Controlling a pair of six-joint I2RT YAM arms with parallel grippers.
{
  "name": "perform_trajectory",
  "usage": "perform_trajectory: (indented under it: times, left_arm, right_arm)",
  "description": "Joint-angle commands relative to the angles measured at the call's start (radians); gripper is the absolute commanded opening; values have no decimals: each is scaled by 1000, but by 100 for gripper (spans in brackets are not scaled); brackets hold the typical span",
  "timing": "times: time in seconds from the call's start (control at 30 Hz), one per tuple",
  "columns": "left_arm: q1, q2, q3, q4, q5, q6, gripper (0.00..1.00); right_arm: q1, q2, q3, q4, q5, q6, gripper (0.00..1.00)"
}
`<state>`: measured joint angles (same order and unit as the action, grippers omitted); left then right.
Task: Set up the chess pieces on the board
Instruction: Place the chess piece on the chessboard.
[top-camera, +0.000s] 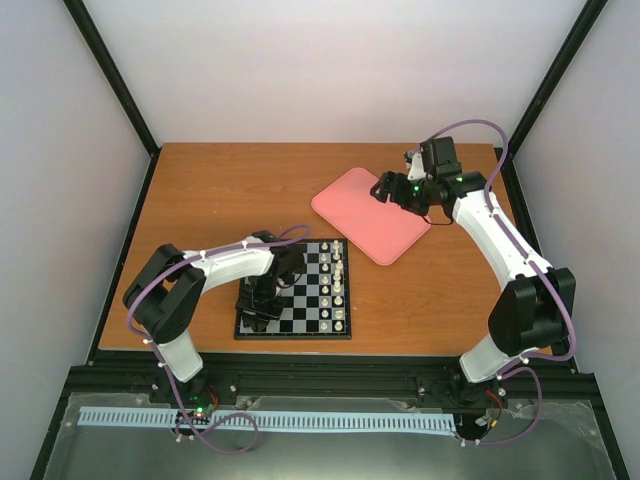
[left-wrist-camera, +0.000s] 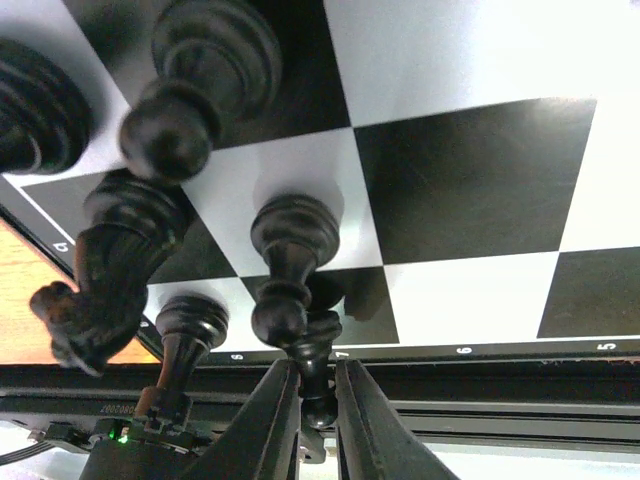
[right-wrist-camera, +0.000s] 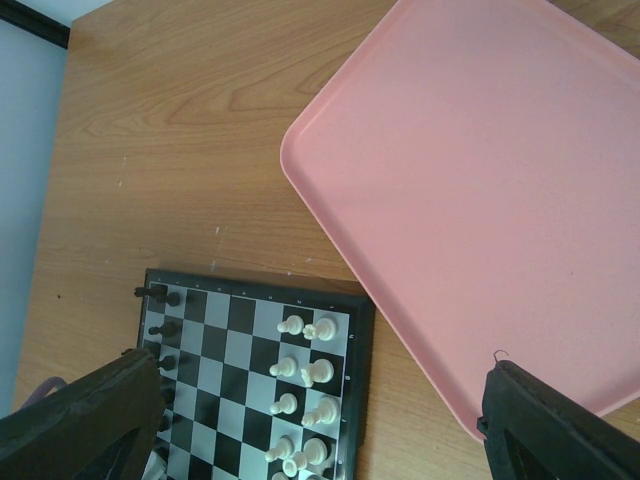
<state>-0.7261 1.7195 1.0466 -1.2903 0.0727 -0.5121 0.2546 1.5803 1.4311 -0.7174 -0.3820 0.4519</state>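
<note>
The chessboard (top-camera: 296, 333) lies at the table's front middle. White pieces (top-camera: 338, 285) fill its right columns. My left gripper (top-camera: 262, 300) hangs low over the board's left side. In the left wrist view the gripper (left-wrist-camera: 318, 378) is shut on a small black piece (left-wrist-camera: 320, 345) whose base is at the board's (left-wrist-camera: 470, 180) edge row. Other black pieces stand around it: a pawn (left-wrist-camera: 290, 250), a knight (left-wrist-camera: 110, 270), a taller piece (left-wrist-camera: 200, 80). My right gripper (top-camera: 385, 188) is open and empty above the pink tray (top-camera: 370, 215). In the right wrist view the gripper (right-wrist-camera: 320, 415) is spread wide.
The right wrist view shows the pink tray (right-wrist-camera: 480, 180) bare, the board (right-wrist-camera: 360, 330) with white pieces (right-wrist-camera: 305, 370) on its right and black pieces (right-wrist-camera: 165, 330) on its left. Black frame rails and white walls enclose the wooden table (top-camera: 220, 190).
</note>
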Motion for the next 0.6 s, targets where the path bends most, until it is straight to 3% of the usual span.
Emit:
perform_trajectory:
  times: [0.0, 0.57]
  left_arm:
    - [-11, 12, 1, 29, -17, 15, 14]
    - [-12, -35, 40, -25, -20, 17, 18]
  right_arm:
    - [-9, -7, -13, 14, -11, -14, 100]
    - [-9, -2, -20, 25, -21, -7, 100]
